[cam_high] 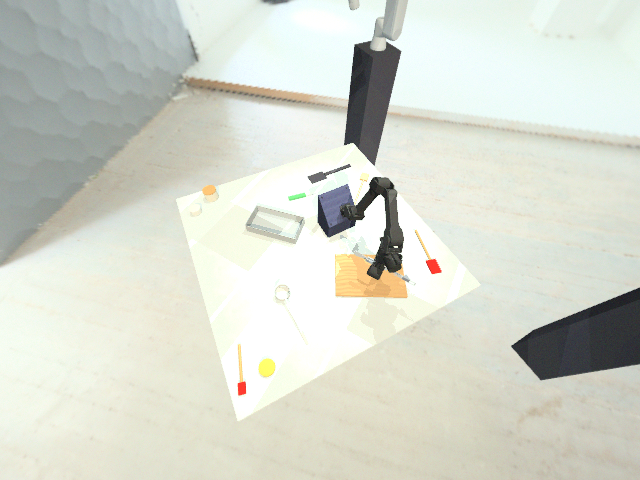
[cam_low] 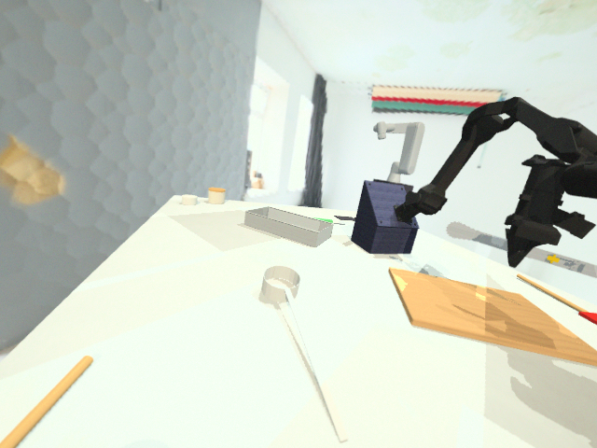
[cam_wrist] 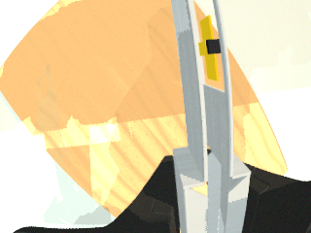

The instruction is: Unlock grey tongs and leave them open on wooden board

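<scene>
My gripper (cam_high: 375, 273) (cam_low: 518, 245) (cam_wrist: 187, 160) is shut on the grey tongs (cam_high: 405, 280) (cam_low: 496, 241) (cam_wrist: 191, 97) and holds them in the air above the wooden board (cam_high: 346, 289) (cam_low: 434, 303) (cam_wrist: 97, 97). In the exterior view the tongs slant slightly, their rounded end at the left higher in the picture. Their two arms lie close together. The yellow lock piece (cam_low: 552, 259) (cam_wrist: 212, 68) shows between the arms, with a small black block beside it. The part between my fingers is partly hidden.
The roasting tin (cam_high: 268, 233) (cam_low: 279, 231) holds no tongs. The arm rises from a dark blue block (cam_high: 333, 206) (cam_low: 381, 241). A long-handled cup (cam_high: 282, 292) (cam_low: 281, 284) stands left of the board, and a red-headed spatula (cam_high: 433, 266) lies right of it.
</scene>
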Motion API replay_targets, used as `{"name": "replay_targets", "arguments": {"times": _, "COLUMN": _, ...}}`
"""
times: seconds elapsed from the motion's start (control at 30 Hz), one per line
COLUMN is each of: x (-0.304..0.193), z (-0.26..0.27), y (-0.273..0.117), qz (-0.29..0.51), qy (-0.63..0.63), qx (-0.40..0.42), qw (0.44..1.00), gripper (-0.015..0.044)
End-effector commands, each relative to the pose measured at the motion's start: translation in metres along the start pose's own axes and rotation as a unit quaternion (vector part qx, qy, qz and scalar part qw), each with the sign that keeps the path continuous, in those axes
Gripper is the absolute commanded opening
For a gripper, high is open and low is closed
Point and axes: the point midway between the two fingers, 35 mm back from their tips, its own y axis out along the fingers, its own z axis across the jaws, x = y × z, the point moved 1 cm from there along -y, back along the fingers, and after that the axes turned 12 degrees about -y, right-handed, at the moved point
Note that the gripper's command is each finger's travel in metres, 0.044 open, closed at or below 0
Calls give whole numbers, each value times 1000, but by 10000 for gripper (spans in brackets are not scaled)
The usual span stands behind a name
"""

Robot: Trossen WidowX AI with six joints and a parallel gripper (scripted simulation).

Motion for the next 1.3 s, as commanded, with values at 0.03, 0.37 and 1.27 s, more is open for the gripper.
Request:
{"name": "replay_targets", "arguments": {"times": 0.03, "x": -1, "z": 0, "y": 12, "qz": 4, "qy": 3, "qx": 4, "qw": 1000, "gripper": -150}}
{"name": "replay_targets", "arguments": {"times": 0.37, "x": -1, "z": 0, "y": 28, "qz": 3, "qy": 3, "qx": 4, "qw": 1000, "gripper": -150}}
{"name": "replay_targets", "arguments": {"times": 1.27, "x": -2, "z": 4, "y": 72, "qz": 2, "qy": 4, "qx": 4, "qw": 1000, "gripper": -150}}
